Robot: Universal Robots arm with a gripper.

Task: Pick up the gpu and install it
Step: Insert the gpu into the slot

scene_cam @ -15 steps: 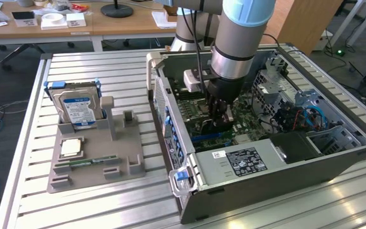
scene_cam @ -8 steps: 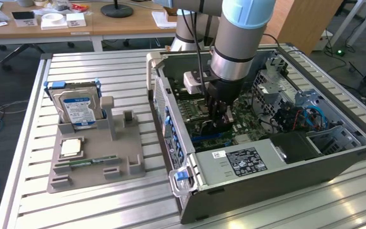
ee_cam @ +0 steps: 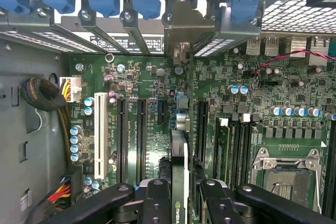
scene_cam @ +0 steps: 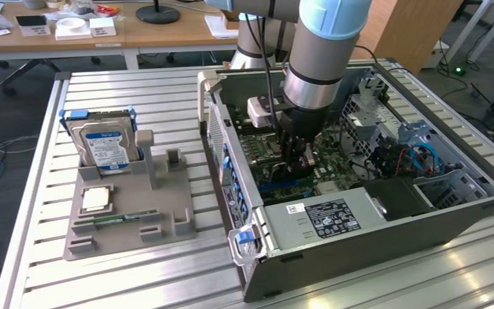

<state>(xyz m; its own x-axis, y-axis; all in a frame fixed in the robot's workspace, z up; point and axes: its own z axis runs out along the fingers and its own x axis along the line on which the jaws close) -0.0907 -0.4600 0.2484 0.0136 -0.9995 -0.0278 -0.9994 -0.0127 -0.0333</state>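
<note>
**Install step: gpu (ee_cam: 180, 156) gripped, down inside the case (scene_cam: 359, 238)**

Exterior view: your pincer (scene_cam: 294, 164) is low in the open case, over the motherboard (scene_cam: 262, 143).

Wrist view: the fingers (ee_cam: 156, 203) clamp the gpu edge-on between them, with its bracket (ee_cam: 181, 24) ahead at the rear openings. Pickup looks done and you're at seating. That calls for the card edge square over its slot, which the card hides.

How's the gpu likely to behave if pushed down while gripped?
The gpu looks like a thin rigid board: probably stiff, not floppy. Held edge-on in the gripper above the motherboard, it could tilt sideways under a push. Thin, so likely light, and probably fragile along its edge.
</note>
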